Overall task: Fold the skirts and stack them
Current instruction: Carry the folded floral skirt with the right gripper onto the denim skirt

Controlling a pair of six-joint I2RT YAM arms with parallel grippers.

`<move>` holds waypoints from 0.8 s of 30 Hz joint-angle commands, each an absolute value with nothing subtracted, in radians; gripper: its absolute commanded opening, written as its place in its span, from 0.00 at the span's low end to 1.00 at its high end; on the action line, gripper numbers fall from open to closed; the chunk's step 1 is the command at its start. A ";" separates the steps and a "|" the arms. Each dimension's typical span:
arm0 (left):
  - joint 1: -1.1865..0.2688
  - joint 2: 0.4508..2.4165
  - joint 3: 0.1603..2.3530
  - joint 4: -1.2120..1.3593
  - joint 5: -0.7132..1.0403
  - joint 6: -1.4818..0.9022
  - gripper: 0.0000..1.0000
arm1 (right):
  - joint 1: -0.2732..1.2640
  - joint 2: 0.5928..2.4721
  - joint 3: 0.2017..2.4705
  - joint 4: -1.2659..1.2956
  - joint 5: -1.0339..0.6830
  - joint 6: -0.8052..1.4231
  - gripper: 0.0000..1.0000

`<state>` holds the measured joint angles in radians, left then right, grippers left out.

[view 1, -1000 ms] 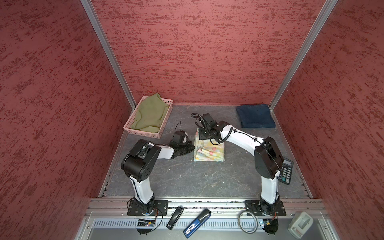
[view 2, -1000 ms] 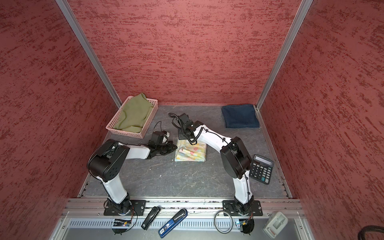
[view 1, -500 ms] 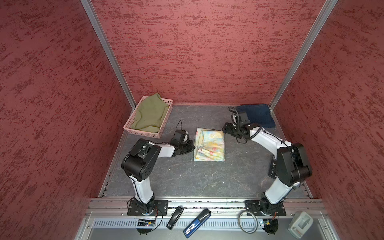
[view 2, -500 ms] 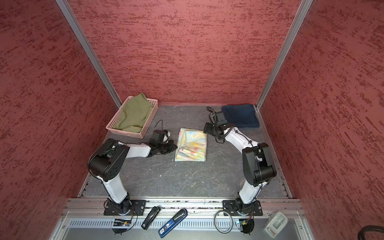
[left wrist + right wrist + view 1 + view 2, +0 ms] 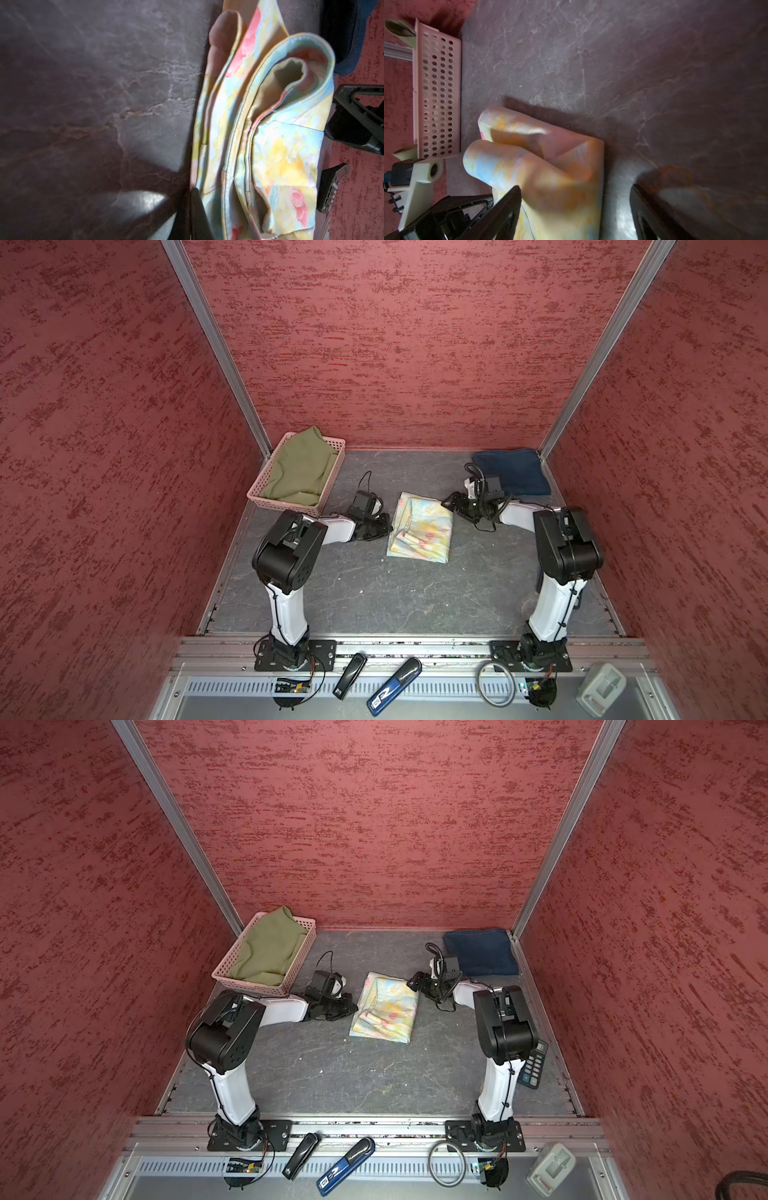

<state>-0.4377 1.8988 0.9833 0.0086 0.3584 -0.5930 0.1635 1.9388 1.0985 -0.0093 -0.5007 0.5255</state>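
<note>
**A:** Quick turnaround here! The right tool (image 5: 449, 502) was clamped shut a moment ago, stretched across the far edge of the pastel skirt (image 5: 422, 526). It swung out toward the denim skirt (image 5: 513, 475), and now it's back at the pastel skirt's far right corner with its jaws spread wide.

**B:** The right wrist view backs that up. One jaw is over the cloth, the other over bare worktop (image 5: 374, 593), with the skirt's edge in between. Nothing is gripped.

**A:** And the left tool (image 5: 384, 529)?

**B:** Has shifted only slightly. It's closed tight, with its tip touching the skirt's left edge. Whether it has a layer pinched, I can't tell from here.

**A:** So where does that leave us?

**B:** The pastel skirt lies folded in the middle of the worktop, a bit loose along its left side where the layers curl open. The denim skirt sits folded in the far right corner, well apart from it. The olive skirt (image 5: 301, 468) is heaped in the pink basket (image 5: 286, 502) at far left, not yet folded.

**A:** My read is that the fold has been let go. The right tool looks to be lining up a fresh grip on that corner, either to tidy the skirt or to carry it to the denim.

**B:** Agreed. One skirt done, one nearly, one to go. Those loose layers could spill open when lifted.
</note>
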 commanded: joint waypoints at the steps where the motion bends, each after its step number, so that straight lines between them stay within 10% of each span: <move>1: -0.434 1.936 0.993 -0.069 0.326 -0.566 0.00 | 0.162 1.983 1.095 0.064 -0.544 0.535 0.81; 5: -0.433 1.944 1.015 -0.079 0.325 -0.559 0.00 | 0.168 2.024 1.111 0.104 -0.587 0.548 0.73; 12: -0.429 1.952 1.040 -0.084 0.330 -0.557 0.00 | 0.179 2.001 1.066 0.261 -0.598 0.564 0.03; 24: -0.409 1.897 1.074 -0.093 0.351 -0.545 0.00 | 0.143 1.922 1.311 0.095 -0.370 0.533 0.00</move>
